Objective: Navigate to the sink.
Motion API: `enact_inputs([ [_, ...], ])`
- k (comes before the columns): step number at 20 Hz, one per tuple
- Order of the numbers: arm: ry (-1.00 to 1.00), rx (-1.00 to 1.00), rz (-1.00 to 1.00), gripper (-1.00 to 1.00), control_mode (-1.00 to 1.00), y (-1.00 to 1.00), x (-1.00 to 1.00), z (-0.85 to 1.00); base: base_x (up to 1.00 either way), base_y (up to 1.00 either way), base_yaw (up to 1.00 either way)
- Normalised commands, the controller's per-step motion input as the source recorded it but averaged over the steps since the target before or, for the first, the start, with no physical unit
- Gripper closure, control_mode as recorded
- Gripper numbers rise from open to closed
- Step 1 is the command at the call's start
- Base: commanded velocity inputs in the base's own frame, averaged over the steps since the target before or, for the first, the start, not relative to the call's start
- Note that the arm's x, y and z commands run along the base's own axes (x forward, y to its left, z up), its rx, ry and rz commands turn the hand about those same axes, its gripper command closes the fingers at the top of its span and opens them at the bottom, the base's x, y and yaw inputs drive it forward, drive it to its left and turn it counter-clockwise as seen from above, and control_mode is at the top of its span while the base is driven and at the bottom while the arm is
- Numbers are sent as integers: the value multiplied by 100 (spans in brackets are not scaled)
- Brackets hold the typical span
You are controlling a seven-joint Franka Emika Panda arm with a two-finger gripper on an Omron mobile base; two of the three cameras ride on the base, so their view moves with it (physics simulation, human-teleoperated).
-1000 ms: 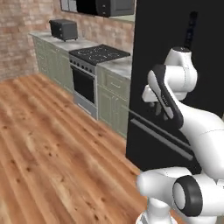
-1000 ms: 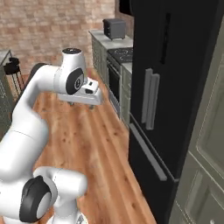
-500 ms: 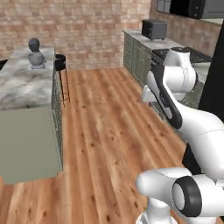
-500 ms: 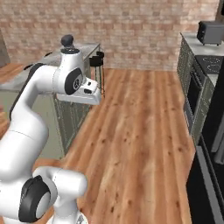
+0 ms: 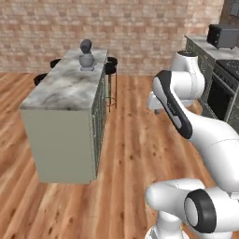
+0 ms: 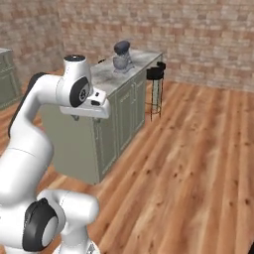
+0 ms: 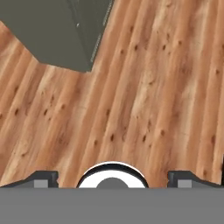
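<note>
Left base view: my empty gripper (image 7: 113, 177), fingers spread, hangs over plank floor (image 7: 144, 87); driving sinkward, I risk clipping the marble-topped island (image 5: 65, 88).

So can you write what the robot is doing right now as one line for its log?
phase: driving, sink not reached | gripper: open, empty, over wood floor | ahead: marble-topped grey-green island, grey stand mixer on it
</note>
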Motion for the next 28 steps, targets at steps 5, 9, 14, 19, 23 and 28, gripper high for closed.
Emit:
enact_inputs([
  [5,0,0,0,-100,100,0,0,0,69,-17,33],
  [9,0,0,0,-100,100,0,0,0,81,15,52],
  [14,0,0,0,-100,100,0,0,0,62,27,63],
  [19,0,0,0,-100,100,0,0,0,54,29,65],
  [23,0,0,0,-100,100,0,0,0,55,31,65],
  [28,0,0,0,-100,100,0,0,0,69,25,62],
])
